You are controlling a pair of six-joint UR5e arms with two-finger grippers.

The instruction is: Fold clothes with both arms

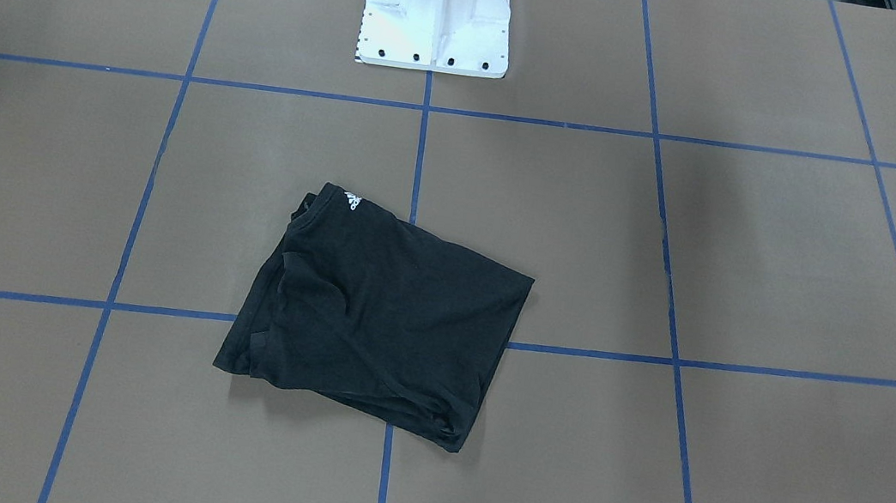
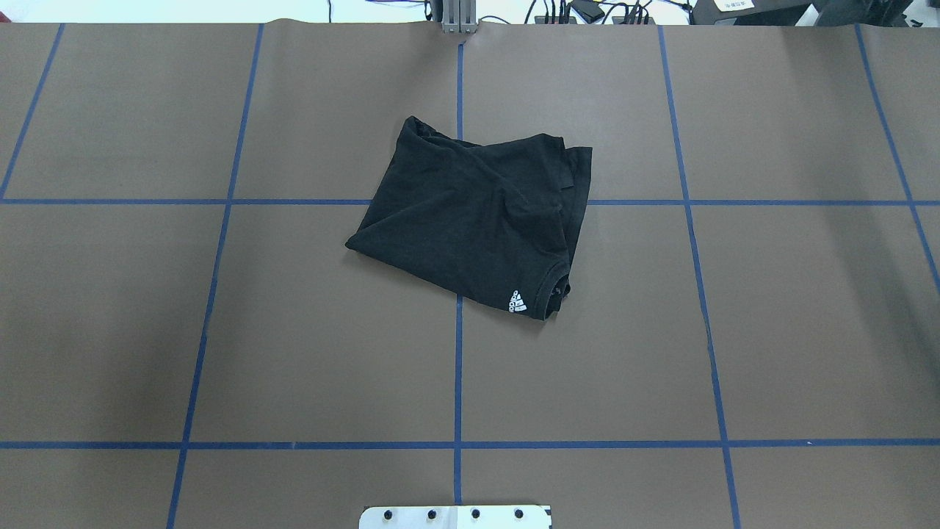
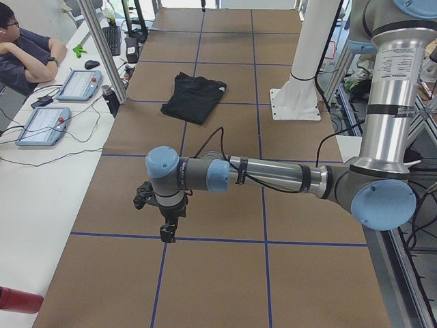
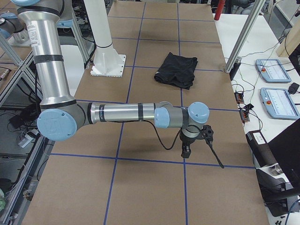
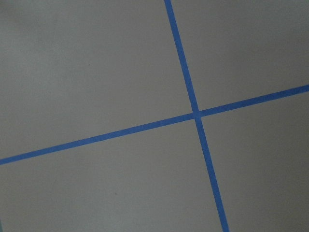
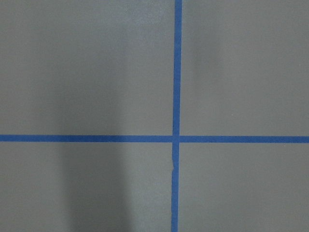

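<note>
From the front, the folded black T-shirt [image 1: 378, 320] lies on the brown, blue-taped table [image 1: 761, 241] near the white pedestal [image 1: 437, 16]; overhead, cables [image 2: 587, 11] edge its far side; the left-end view shows the left hand [image 3: 166, 231] over the table and a seated person [image 3: 24, 55] alongside, the right-end view the right hand [image 4: 186, 151] near control tablets [image 4: 276, 101], and whether either hand is apart or together I cannot tell.

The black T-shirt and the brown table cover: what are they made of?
The black T-shirt looks like soft knit cloth, probably cotton: matte, with limp creases and a ribbed collar. The brown table cover looks like matte paper or thin card, flat with a wavy far edge.
</note>
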